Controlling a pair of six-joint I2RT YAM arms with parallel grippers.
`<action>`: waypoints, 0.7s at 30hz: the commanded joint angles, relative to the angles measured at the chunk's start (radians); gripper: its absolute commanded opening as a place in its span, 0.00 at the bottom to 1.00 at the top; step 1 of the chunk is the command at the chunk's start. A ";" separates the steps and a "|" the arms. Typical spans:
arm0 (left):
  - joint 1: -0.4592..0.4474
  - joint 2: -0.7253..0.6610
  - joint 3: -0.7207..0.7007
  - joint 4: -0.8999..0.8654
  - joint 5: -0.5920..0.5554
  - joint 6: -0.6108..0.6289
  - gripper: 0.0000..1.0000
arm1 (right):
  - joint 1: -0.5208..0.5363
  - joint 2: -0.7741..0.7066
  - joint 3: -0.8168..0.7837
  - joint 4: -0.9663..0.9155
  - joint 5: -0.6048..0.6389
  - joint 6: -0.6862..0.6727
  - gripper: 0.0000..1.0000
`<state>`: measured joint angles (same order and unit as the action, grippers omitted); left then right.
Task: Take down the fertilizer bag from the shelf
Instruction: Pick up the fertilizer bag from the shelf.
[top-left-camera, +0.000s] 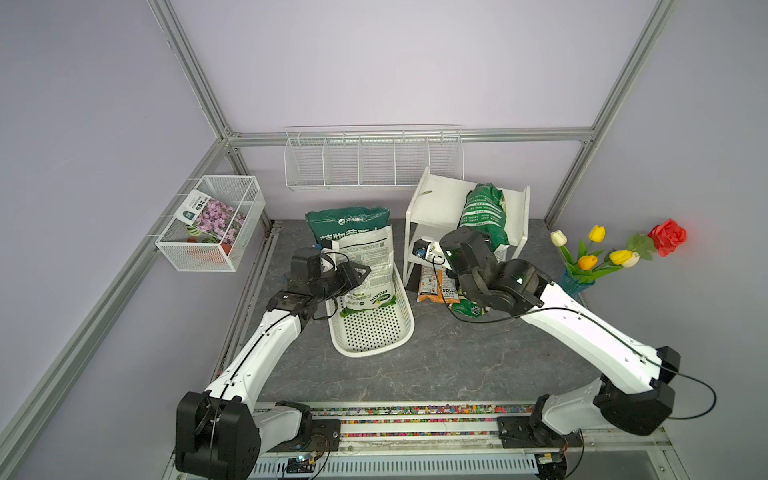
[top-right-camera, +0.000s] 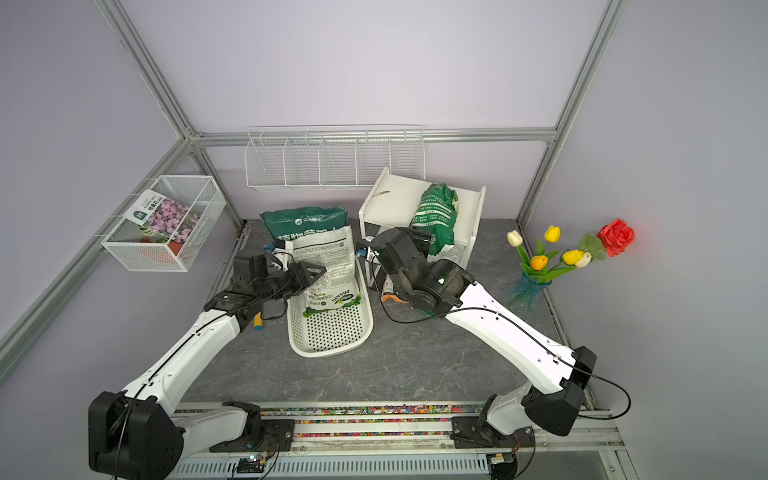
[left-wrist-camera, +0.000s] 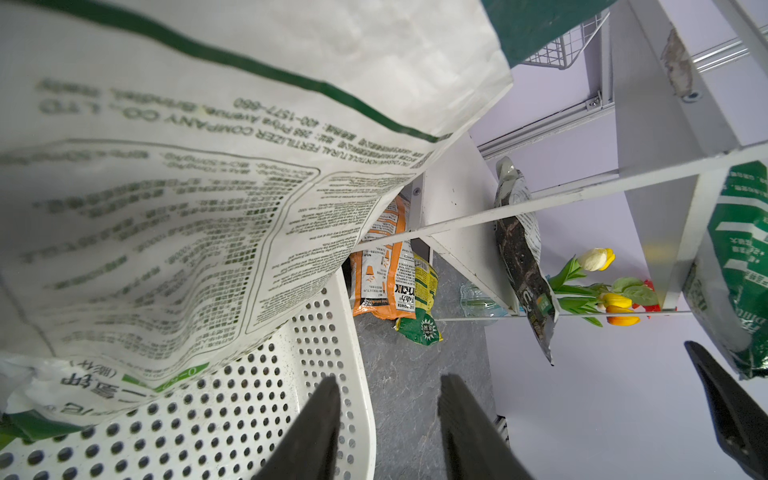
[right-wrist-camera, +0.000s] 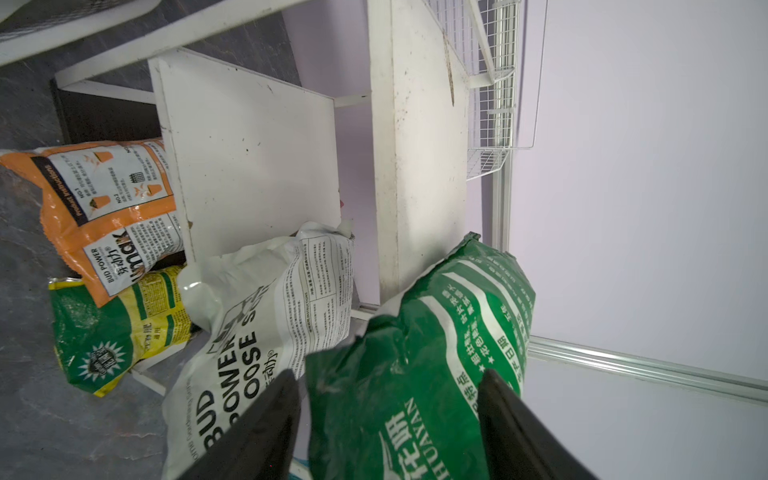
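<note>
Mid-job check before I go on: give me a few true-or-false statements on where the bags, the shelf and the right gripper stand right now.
1. The green bag lies on the top board of the shelf. True.
2. The white perforated basket holds nothing. False: a white printed bag lies in it.
3. The right gripper has its jaws on either side of the green bag. True.
4. The orange bag sits on the top board beside the green bag. False: it lies low down, at the shelf's foot.
</note>
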<state>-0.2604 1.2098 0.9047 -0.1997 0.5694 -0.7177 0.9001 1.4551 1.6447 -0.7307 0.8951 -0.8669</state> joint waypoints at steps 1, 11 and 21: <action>-0.002 0.009 -0.010 0.004 0.007 0.015 0.44 | -0.016 -0.012 -0.016 0.048 0.033 -0.022 0.71; -0.002 0.003 0.031 -0.010 0.036 0.015 0.44 | -0.058 -0.014 -0.017 0.122 0.006 -0.085 0.29; -0.003 0.014 0.050 -0.019 0.020 0.037 0.45 | -0.011 -0.050 0.154 0.026 -0.030 0.000 0.00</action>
<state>-0.2604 1.2175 0.9260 -0.2180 0.5900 -0.6979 0.8600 1.4548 1.7245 -0.7021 0.8700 -0.9184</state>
